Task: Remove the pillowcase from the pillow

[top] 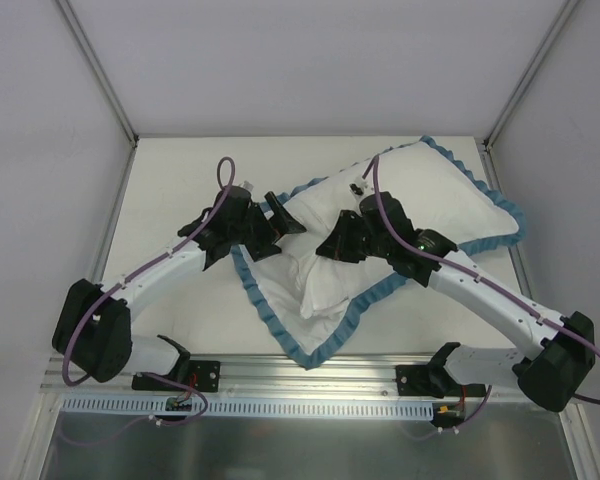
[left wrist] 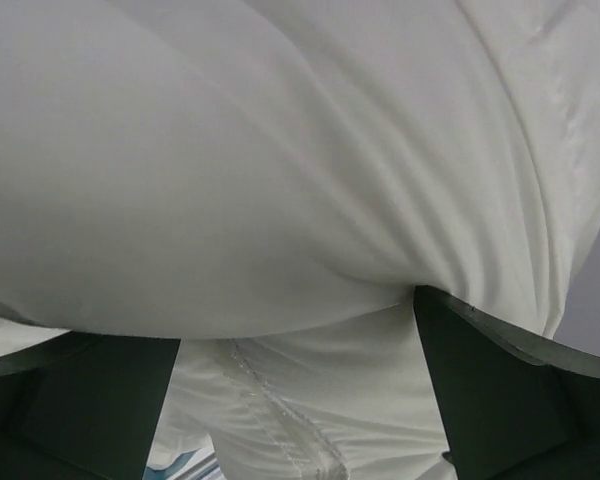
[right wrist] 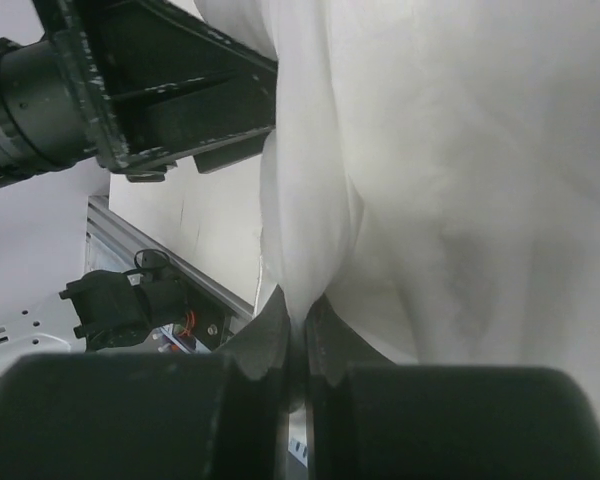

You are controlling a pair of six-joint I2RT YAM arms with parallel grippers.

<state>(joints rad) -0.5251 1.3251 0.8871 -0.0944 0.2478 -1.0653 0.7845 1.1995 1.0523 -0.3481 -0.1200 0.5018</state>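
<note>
The pillowcase lies spread on the table, white side up, its teal ruffled edging (top: 330,335) framing it; the patterned side is hidden. The plump white pillow (top: 325,285) bulges out of it at the lower left. My right gripper (top: 330,247) (right wrist: 302,325) sits on top of the white mass, shut on a thin raised fold of the pillow's white cloth (right wrist: 310,200). My left gripper (top: 283,213) (left wrist: 295,380) is open at the pillow's left end, its dark fingers (left wrist: 490,390) wide on either side of the bulging white cloth, where a stitched seam (left wrist: 280,420) runs.
The pale table (top: 180,190) is walled at the back and both sides. A metal rail (top: 310,375) with the arm bases runs along its near edge. The left arm's wrist (right wrist: 130,90) hangs close above and to the left of my right gripper.
</note>
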